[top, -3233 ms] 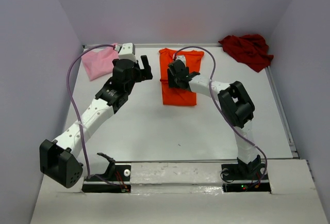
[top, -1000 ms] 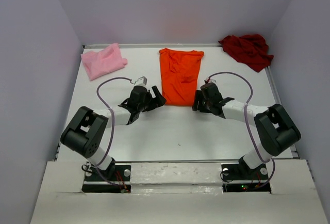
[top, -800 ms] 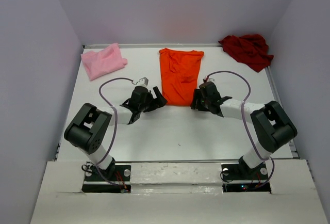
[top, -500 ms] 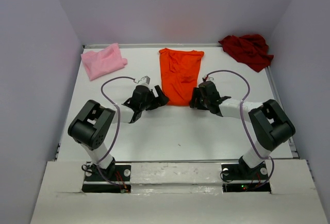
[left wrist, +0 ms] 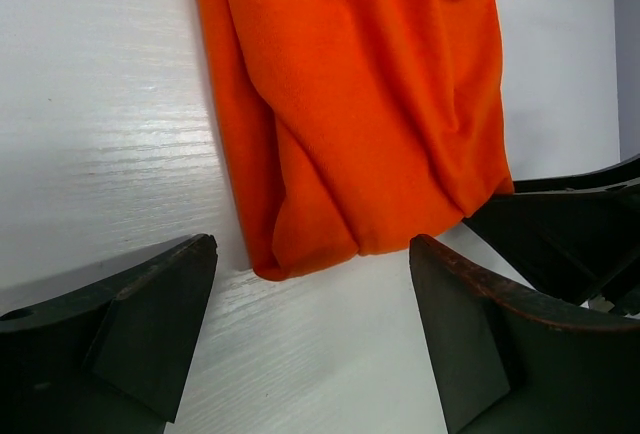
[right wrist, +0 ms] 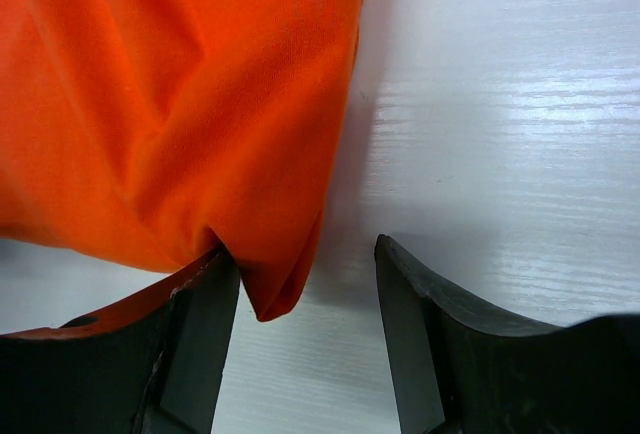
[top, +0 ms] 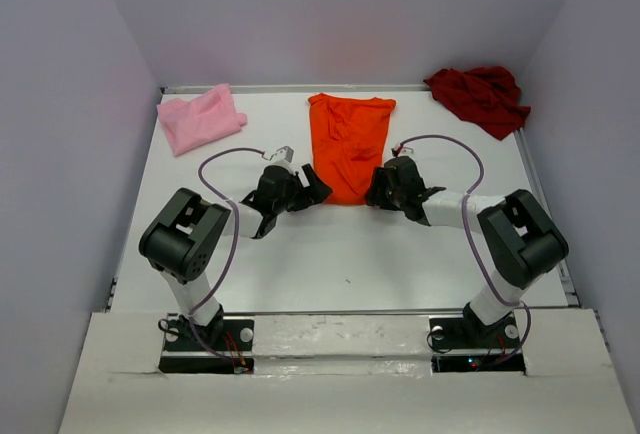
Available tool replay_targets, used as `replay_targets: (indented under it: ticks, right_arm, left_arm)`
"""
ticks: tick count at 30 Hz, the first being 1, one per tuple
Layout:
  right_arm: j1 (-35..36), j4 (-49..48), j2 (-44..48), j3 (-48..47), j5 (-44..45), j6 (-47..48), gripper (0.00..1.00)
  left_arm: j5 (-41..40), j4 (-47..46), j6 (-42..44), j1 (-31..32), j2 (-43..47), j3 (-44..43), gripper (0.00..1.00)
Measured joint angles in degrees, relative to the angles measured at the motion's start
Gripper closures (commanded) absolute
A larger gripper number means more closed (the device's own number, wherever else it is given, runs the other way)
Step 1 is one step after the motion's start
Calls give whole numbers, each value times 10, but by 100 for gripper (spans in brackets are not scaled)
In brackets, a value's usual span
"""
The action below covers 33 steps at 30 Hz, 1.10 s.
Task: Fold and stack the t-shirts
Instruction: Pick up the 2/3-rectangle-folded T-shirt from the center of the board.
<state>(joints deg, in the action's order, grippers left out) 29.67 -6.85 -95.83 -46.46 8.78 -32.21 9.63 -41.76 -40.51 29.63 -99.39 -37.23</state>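
**Pink shirt** (top: 200,119): it lies at the far-left corner of the table (top: 330,264), loosely bunched. No arm is near it, and I judge it is waiting its turn.

**Left gripper** (top: 312,192): it is set low at the near-left corner of the orange shirt (top: 348,149). My wrist view shows the jaws wide, one finger on either side of that corner, with nothing pinched.

**Orange shirt:** it lies mid-table towards the back, as a long narrow strip running away from the arms. The sides look turned in and there are some creases. Its near hem faces both grippers.

**Right gripper** (top: 375,194): it is low at the near-right corner, with the jaws parted but narrower than the left. The corner tip sits between the fingers. I cannot tell whether the cloth touches the inner finger or only overlaps it. It is not clamped.

**Assessment:** I judge the mirrored stance is meant to take both hem corners together, so the near end can be carried over the far end. The risk is catching only the top layer, which would let the fold come open.

**Red shirt** (top: 480,94): it lies crumpled at the far-right corner, well away from both arms.
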Motion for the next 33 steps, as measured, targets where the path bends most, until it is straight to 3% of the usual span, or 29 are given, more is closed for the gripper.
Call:
replay_targets:
  ticks: [13,21,33]
  right_arm:
    - [0,23,94,0,2,3,37]
    - [0,23,34,0,2,3,38]
    - [0,10,-2,-5,3,3,39]
  left_arm:
    - [12,-24,-5,0,-28,-17,9]
    - [16,-20,-5,0,-37,-29,12]
    - [24,0,6,0,-42,-37,29]
